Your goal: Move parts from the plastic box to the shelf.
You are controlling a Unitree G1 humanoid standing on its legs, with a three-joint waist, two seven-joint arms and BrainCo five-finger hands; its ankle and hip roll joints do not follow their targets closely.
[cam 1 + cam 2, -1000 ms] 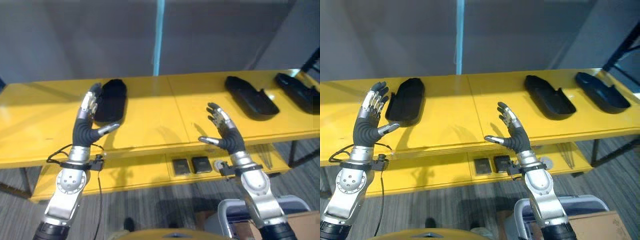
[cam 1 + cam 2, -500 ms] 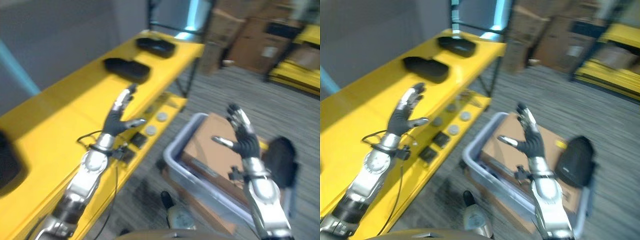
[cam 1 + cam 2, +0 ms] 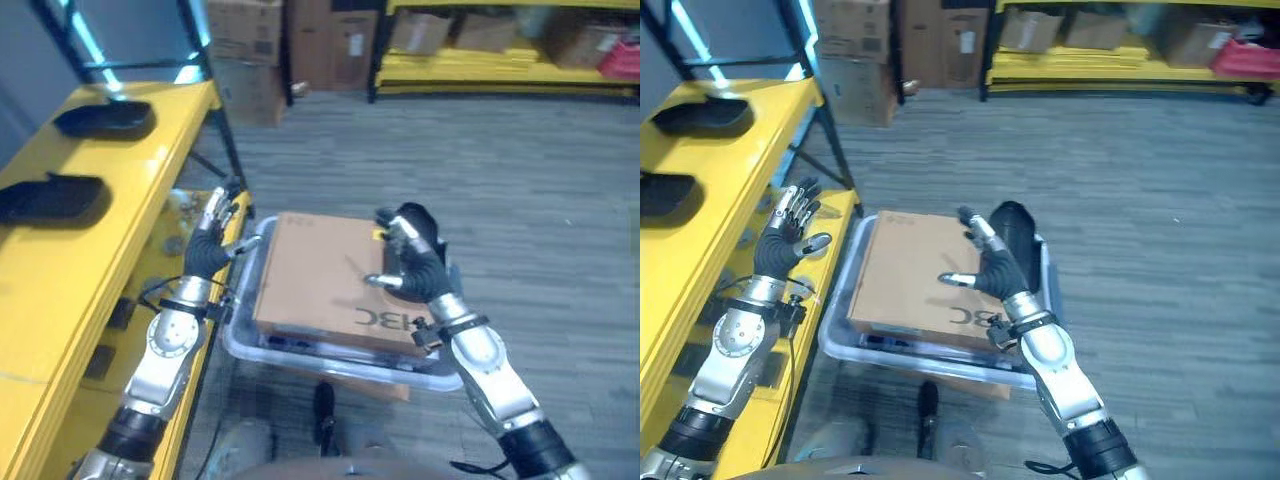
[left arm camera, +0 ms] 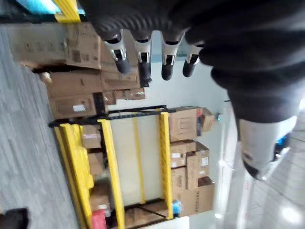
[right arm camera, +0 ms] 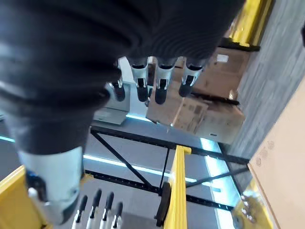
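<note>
Plastic box interior mostly hidden beneath cardboard sheet.

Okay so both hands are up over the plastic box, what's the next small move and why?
Probably move the left robot hand toward the black part at the box's far corner. Both hands are open and hold nothing, the left robot hand is by the shelf, and a cardboard sheet covers most of the box.
</note>
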